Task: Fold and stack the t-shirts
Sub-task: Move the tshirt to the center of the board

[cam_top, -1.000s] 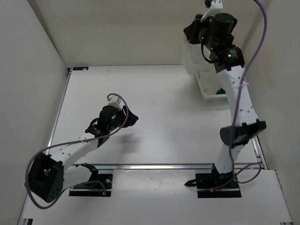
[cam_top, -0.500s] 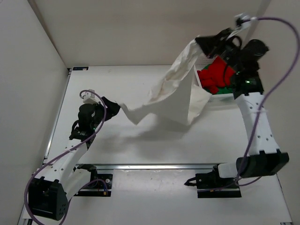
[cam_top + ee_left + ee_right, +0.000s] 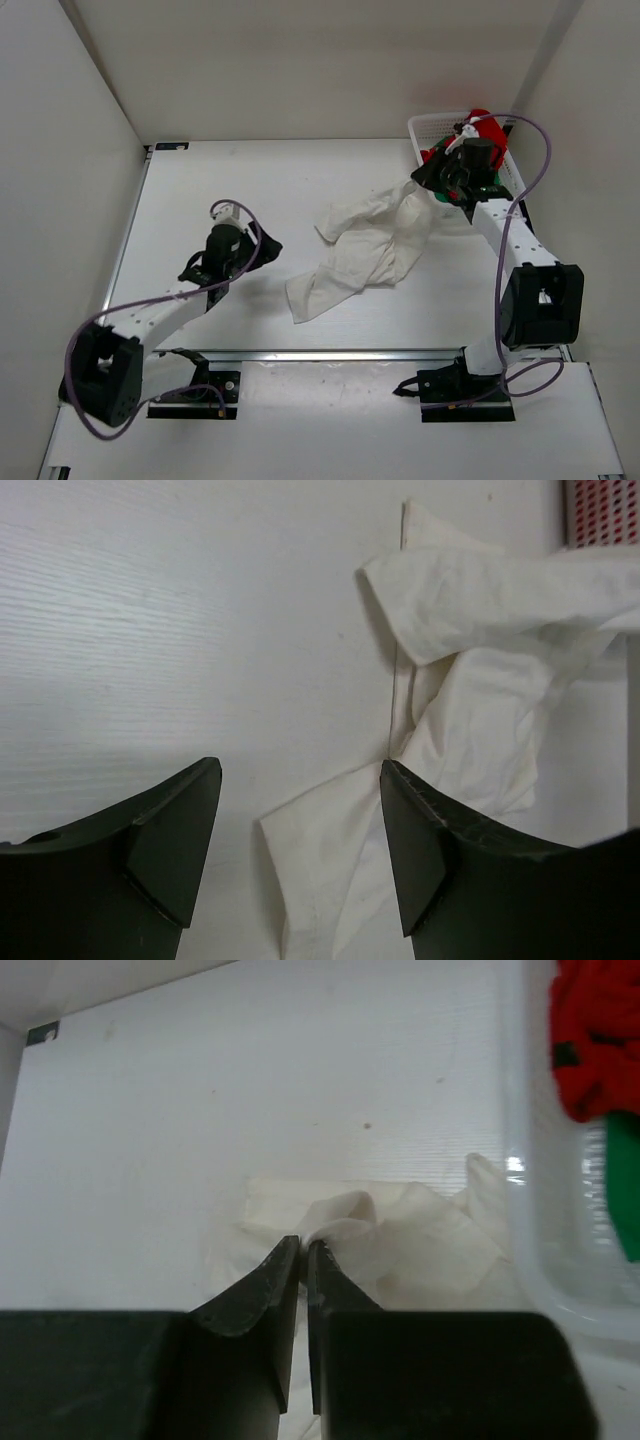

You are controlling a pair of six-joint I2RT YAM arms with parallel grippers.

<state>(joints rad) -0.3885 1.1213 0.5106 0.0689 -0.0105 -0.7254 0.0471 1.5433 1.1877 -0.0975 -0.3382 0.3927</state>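
White table [image 3: 200,190], crumpled white t-shirt [image 3: 365,250], red t-shirt [image 3: 488,128] in basket [image 3: 428,122]

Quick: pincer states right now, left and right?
Left pincer: open, holding nothing.
Right pincer: shut, pinching a fold of the white t-shirt.

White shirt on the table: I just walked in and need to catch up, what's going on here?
The white t-shirt lies crumpled and unfolded on the table. The left hand hovers open and empty beside it; the right hand is shut at its edge by the basket, where the red shirt and green shirt sit.
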